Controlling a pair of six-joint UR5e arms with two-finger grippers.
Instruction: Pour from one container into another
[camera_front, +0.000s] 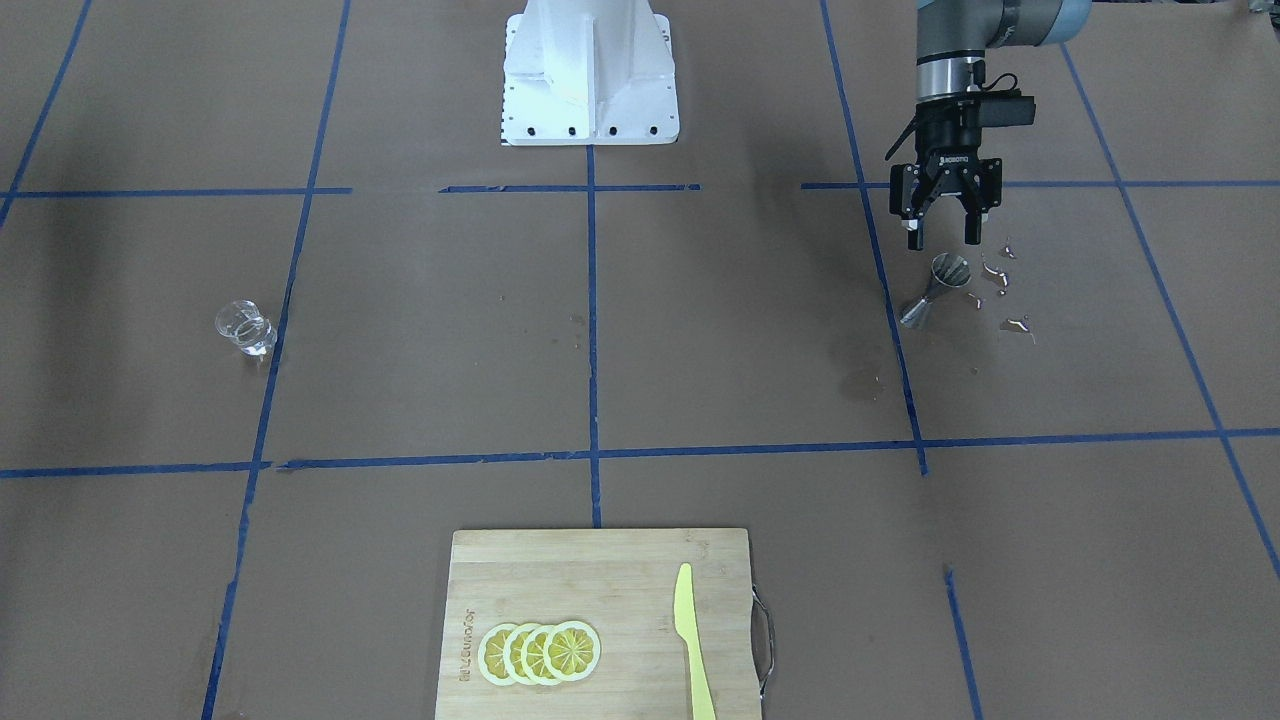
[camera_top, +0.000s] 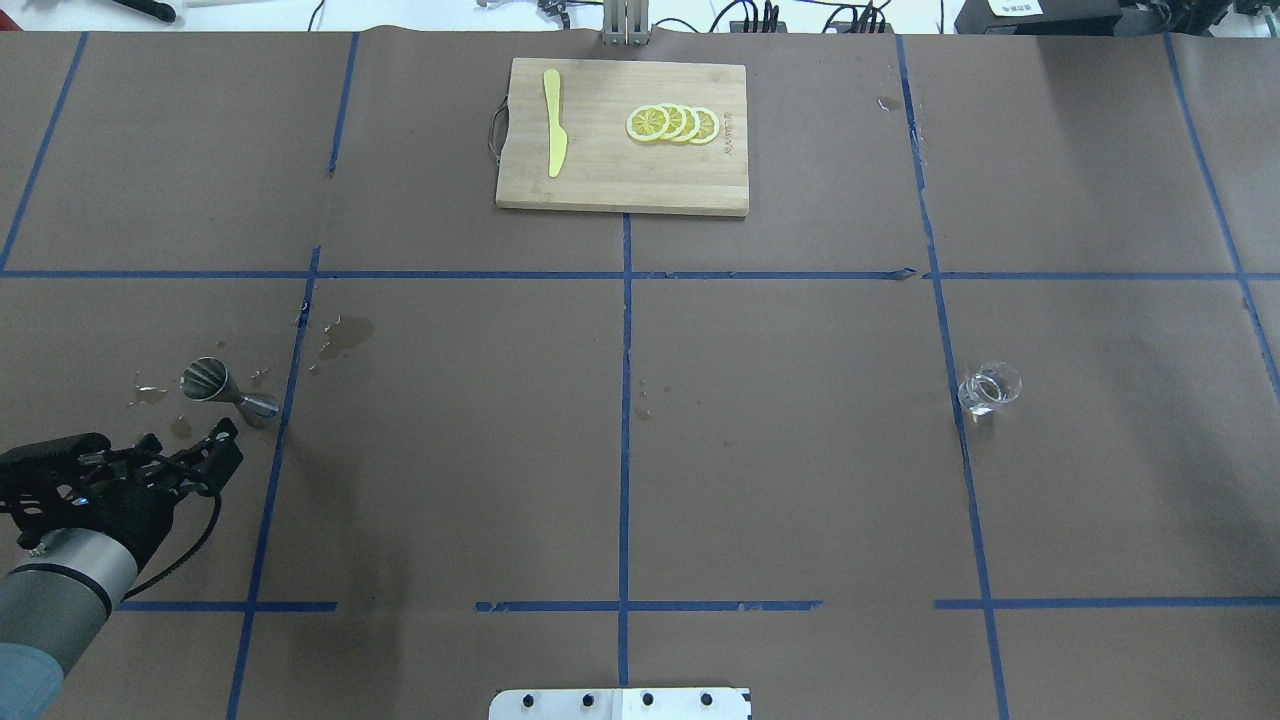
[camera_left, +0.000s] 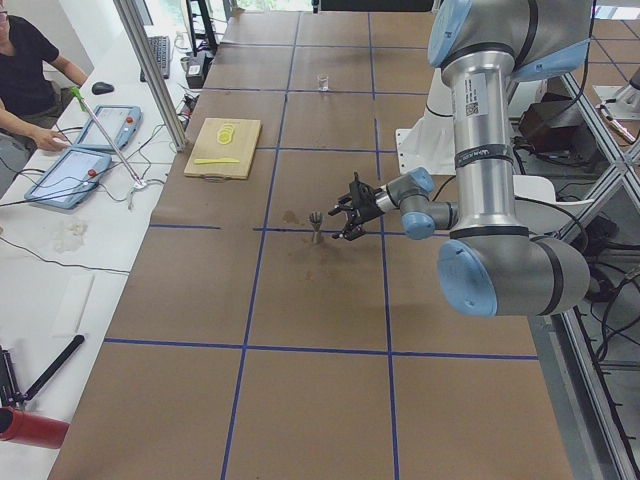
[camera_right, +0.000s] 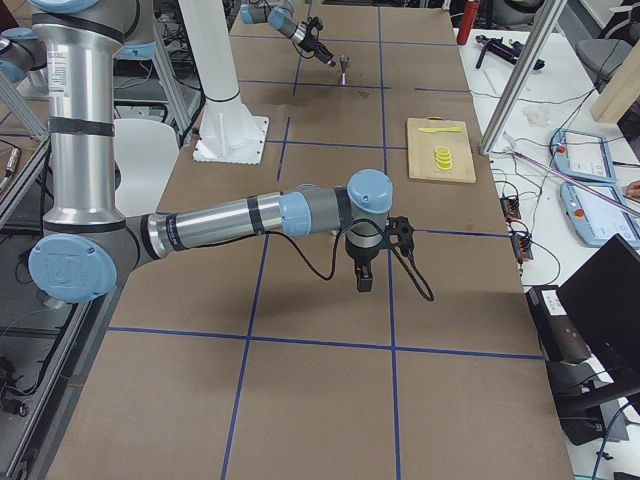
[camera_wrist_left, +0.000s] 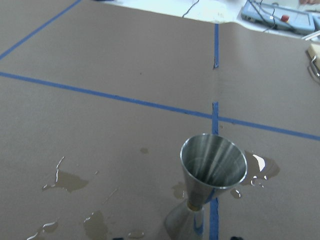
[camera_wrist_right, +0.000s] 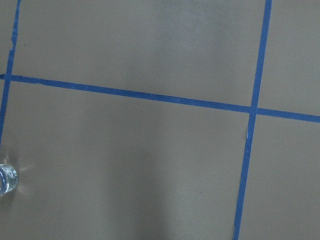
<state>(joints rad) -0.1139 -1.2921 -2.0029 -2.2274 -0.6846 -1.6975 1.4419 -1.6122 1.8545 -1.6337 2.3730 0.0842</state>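
The clear glass measuring cup stands alone on the brown table, on the robot's right side, and shows at the lower left edge of the right wrist view. The steel hourglass jigger stands upright on the robot's left side, its upper cone empty. My left gripper hovers open just behind and above the jigger, holding nothing. The right gripper shows only in the exterior right view, pointing down over the table. It is open.
Small water puddles lie around the jigger, with a damp stain nearby. A wooden cutting board at the far side holds lemon slices and a yellow knife. Blue tape lines grid the table.
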